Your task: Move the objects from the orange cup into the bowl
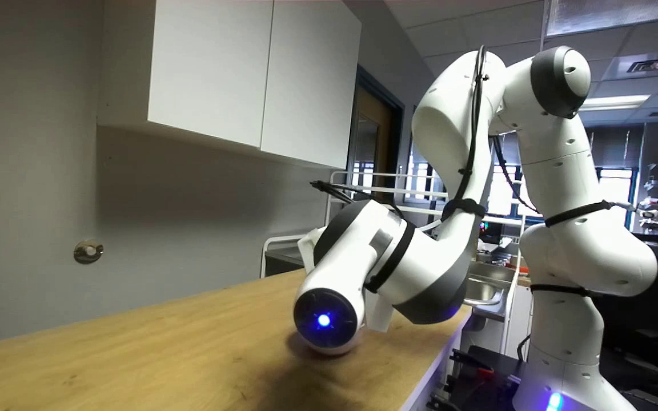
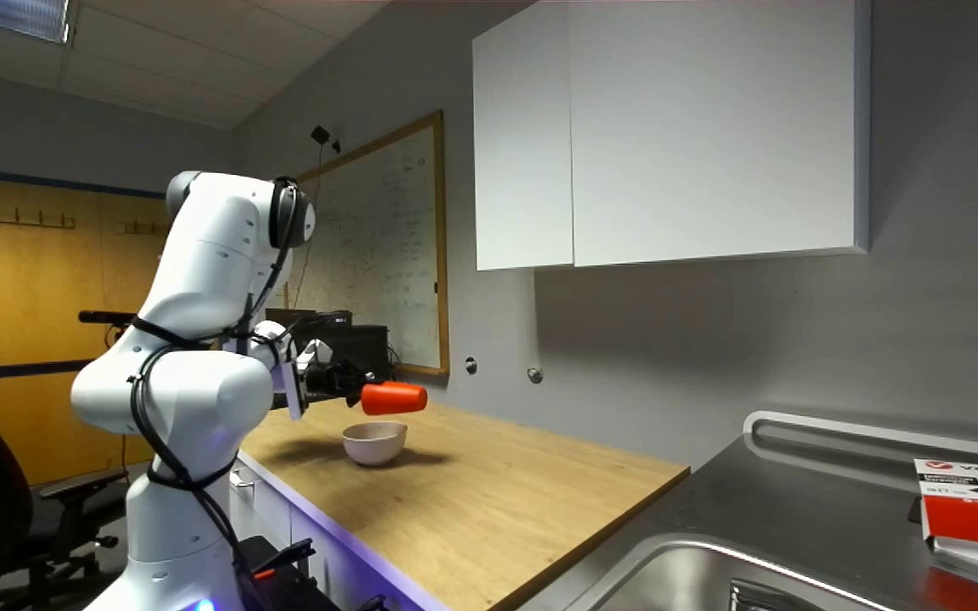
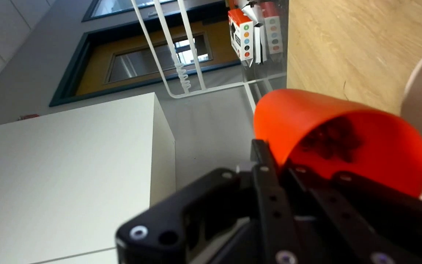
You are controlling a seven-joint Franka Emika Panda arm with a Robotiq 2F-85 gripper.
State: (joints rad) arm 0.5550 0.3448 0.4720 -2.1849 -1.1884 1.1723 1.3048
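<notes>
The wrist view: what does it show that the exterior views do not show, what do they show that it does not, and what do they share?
Only the wrist view shows inside the cup: small dark objects, too blurred to name. Only the exterior views show the arm and the sink; in an exterior view the whiteboard also appears. All share the table and the cabinet; the wrist view shares the bowl and the gripper holding the tipped cup with an exterior view.

2 exterior views face the shared tabletop (image 2: 497, 496) from opposite ends.
</notes>
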